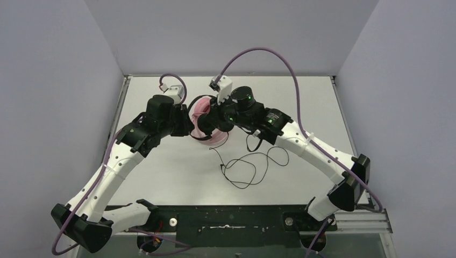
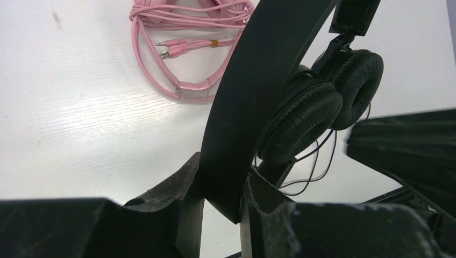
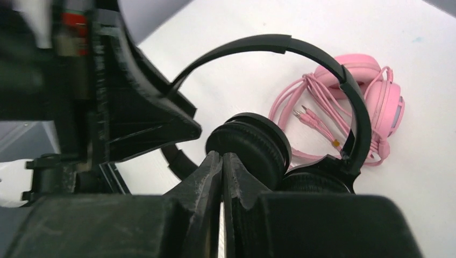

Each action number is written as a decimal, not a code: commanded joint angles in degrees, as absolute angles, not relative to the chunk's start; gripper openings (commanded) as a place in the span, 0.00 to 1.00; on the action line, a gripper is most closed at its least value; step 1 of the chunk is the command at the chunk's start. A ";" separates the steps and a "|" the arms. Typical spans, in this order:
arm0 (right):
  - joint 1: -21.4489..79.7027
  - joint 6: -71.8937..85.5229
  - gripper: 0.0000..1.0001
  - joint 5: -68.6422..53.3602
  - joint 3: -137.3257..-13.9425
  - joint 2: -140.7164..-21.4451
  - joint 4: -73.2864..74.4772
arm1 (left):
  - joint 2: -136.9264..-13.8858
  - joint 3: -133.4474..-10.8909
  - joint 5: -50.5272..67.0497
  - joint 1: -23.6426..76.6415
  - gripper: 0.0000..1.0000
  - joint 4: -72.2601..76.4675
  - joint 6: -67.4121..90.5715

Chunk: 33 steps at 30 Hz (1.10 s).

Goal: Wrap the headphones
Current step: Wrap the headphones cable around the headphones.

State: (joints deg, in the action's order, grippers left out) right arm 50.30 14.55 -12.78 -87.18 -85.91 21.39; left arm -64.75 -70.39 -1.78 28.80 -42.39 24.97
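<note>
My left gripper (image 2: 220,177) is shut on the black headphones' headband (image 2: 253,91) and holds them off the table; it also shows in the top view (image 1: 188,126). The two black ear pads (image 2: 317,113) hang together. My right gripper (image 3: 222,156) is shut with its tips in the air above the ear pads (image 3: 253,145); no cable shows between the fingers. In the top view it (image 1: 212,122) is close to the left gripper. The thin black cable (image 1: 253,172) trails in loose loops on the table. The pink headphones (image 3: 376,97) lie behind, their pink cable (image 2: 177,48) bundled.
The white table (image 1: 161,172) is walled in by grey panels on the left, back and right. A black rail (image 1: 231,220) with both arm bases runs along the near edge. Purple arm cables (image 1: 279,56) arch over the back.
</note>
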 commanded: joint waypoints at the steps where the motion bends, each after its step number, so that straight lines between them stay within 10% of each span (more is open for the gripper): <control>1: 51.01 13.07 0.03 -7.27 -91.62 -88.56 20.14 | -63.64 -73.69 -3.78 30.12 0.00 -38.89 25.15; 33: 53.13 16.05 0.02 -5.68 -98.48 -96.05 24.61 | -64.91 -72.51 -1.55 30.85 0.00 -39.14 26.05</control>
